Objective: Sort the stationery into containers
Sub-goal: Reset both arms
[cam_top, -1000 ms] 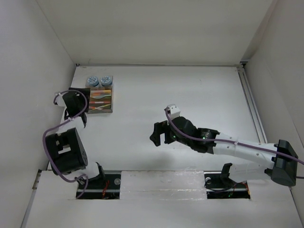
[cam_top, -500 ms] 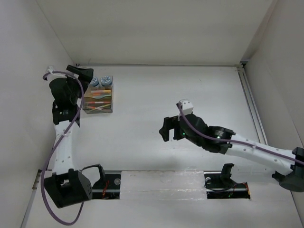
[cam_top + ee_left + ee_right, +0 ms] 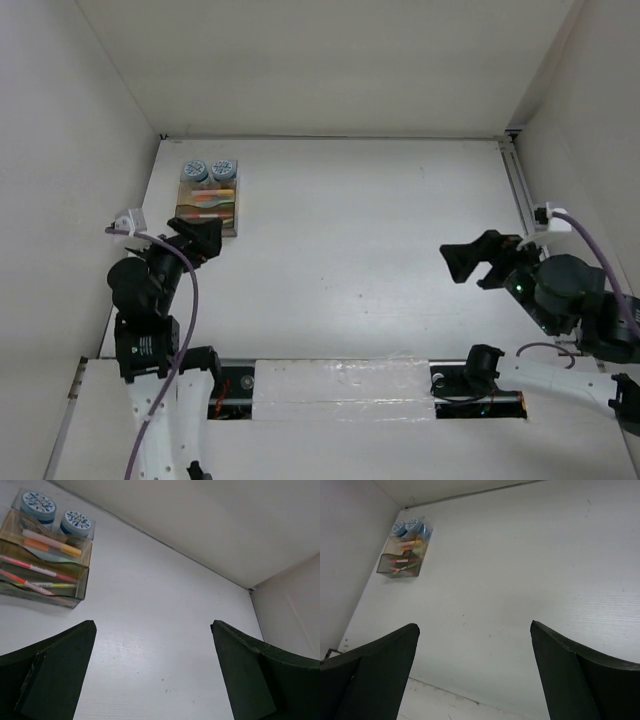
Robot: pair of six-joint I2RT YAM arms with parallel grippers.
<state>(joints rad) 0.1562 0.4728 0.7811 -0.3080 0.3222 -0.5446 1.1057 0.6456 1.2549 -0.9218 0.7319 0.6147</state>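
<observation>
The container (image 3: 208, 233) stands at the table's far left, a small tiered organiser with pens lying across its compartments. In the left wrist view an orange-and-yellow pen (image 3: 52, 542) and a pink-red pen (image 3: 35, 569) lie inside the organiser (image 3: 82, 587). Two round blue-and-white cylinders (image 3: 194, 170) (image 3: 223, 169) sit in its rear section. My left gripper (image 3: 200, 238) hangs just in front of the organiser, open and empty (image 3: 152, 626). My right gripper (image 3: 470, 262) is far to the right, open and empty (image 3: 474, 626). From there the organiser (image 3: 385, 566) shows small in the distance.
White walls close in the table on the left, back and right. A metal rail (image 3: 525, 210) runs along the right edge. The arm bases and a taped strip (image 3: 340, 385) lie at the near edge.
The left arm has risen and turned near the organiser, its gripper opening wide. The right arm has swung from the table's middle to the right side.
</observation>
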